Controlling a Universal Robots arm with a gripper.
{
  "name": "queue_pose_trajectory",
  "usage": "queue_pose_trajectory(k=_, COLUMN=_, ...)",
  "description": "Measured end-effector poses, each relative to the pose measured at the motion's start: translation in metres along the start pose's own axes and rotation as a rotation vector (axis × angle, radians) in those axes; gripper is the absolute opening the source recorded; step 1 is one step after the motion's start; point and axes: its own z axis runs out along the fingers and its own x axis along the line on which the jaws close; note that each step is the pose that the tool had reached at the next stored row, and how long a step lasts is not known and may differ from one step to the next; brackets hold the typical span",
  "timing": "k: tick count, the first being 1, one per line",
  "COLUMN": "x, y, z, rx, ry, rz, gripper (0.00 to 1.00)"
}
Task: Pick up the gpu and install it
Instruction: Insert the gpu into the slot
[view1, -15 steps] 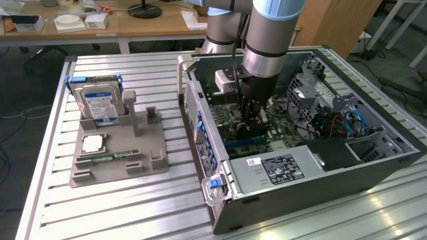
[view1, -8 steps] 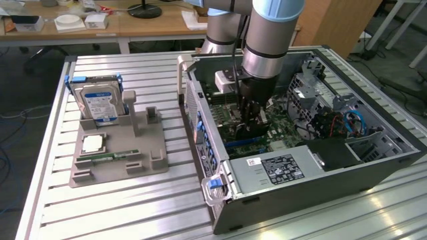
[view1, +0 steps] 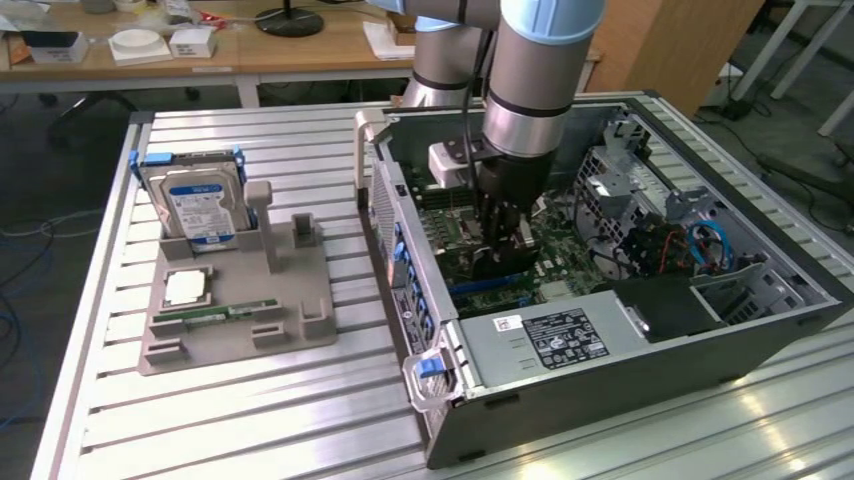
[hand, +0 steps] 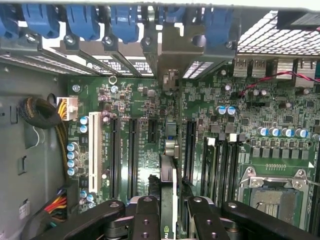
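My gripper (view1: 498, 243) reaches down inside the open computer case (view1: 787, 300), shut on the gpu (view1: 491, 268), a thin dark card held on edge just above the green motherboard (view1: 567, 262). In the wrist view the gpu (hand: 167, 172) runs edge-on between my black fingers (hand: 146, 212). Its silvery end bracket (hand: 172, 47) stands at the case's rear slot openings. The card lies in line with the black expansion slots (hand: 189, 145); whether it is seated in one I cannot tell. My gripper (hand: 167, 207) clamps it from both sides.
On the exterior view's left a grey fixture tray (view1: 307, 300) holds a silver hard drive (view1: 198, 205), a processor chip (view1: 184, 288) and a green memory stick (view1: 214, 315). The power supply (view1: 554, 335), drive cages (view1: 621, 175) and cables (view1: 701, 245) crowd the case. An open processor socket (hand: 272, 195) sits beside the slots.
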Motion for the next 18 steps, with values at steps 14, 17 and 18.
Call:
queue_pose_trajectory(k=14, x=0.0000, y=0.0002, z=-0.0023, rx=0.0098, ry=0.0001, rz=0.000, gripper=0.26)
queue_pose_trajectory(k=17, x=0.0001, y=0.0009, z=-0.0024, rx=0.0152, ry=0.0004, rz=0.001, gripper=0.26)
queue_pose_trajectory(k=18, x=0.0001, y=0.0013, z=-0.0025, rx=0.0169, ry=0.0006, rz=0.001, gripper=0.26)
